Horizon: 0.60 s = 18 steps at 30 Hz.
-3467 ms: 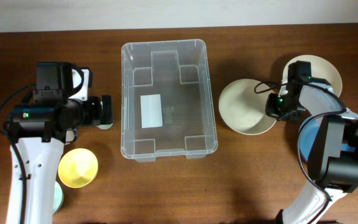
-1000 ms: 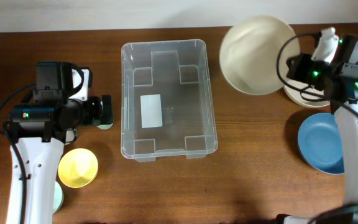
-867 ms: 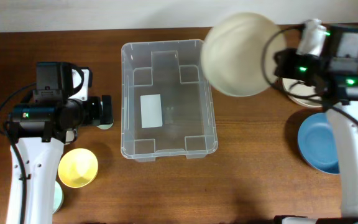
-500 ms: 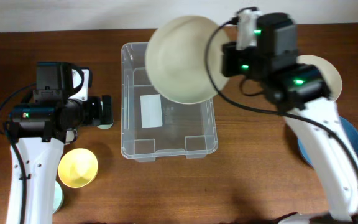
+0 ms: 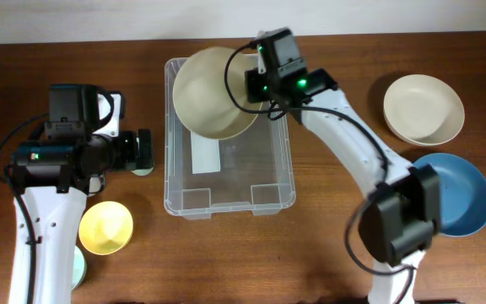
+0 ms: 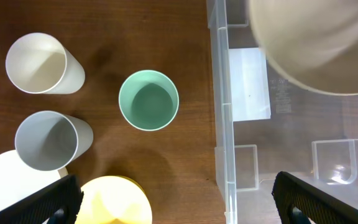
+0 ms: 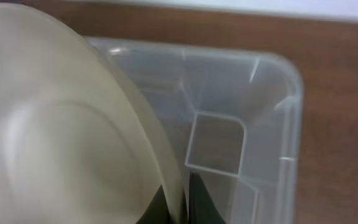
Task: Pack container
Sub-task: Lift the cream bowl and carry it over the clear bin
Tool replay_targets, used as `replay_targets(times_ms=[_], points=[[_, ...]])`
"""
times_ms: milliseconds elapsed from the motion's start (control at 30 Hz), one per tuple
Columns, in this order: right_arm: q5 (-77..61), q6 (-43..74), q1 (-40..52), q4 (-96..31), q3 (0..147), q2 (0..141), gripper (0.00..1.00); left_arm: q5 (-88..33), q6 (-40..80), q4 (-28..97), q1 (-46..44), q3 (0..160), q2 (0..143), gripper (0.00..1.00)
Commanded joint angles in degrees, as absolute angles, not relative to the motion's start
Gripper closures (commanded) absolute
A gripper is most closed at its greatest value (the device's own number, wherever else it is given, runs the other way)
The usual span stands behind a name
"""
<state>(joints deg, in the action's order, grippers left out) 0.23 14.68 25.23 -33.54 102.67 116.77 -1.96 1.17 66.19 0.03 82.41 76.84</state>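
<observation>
Container (image 5: 256, 165) mid-desk, only its white label (image 5: 204, 150) on the floor, nothing packed yet. Cream bowl (image 5: 213, 93) tilted over its far-edge end, pinched at the rim by right gripper (image 7: 182, 199). Left gripper (image 5: 144, 152) spread wide, idle beside the left wall. Waiting: second cream bowl (image 5: 423, 108) and blue bowl (image 5: 450, 192) toward right edge; yellow bowl (image 5: 105, 228) and cups (image 6: 45, 63) toward left edge.

Cream bowl held above the container; brown wooden table (image 5: 327, 253) bearing: second cream bowl upper right; blue bowl (image 5: 462, 190) right edge; yellow bowl (image 5: 105, 228) lower left; white cup (image 6: 41, 63), grey cup (image 6: 50, 140), mint-green cup (image 6: 148, 100), upright, apart.
</observation>
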Motion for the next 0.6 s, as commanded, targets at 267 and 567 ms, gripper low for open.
replay_targets(times_ms=[267,567], points=[[0.9,17.0,25.9,-31.7,105.0,123.1,0.96,0.2,1.7,66.1,0.3,83.5,77.1,0.00],[0.6,17.0,25.9,-30.4,105.0,123.2,0.93,0.3,1.7,66.1,0.3,83.5,77.1,0.00]])
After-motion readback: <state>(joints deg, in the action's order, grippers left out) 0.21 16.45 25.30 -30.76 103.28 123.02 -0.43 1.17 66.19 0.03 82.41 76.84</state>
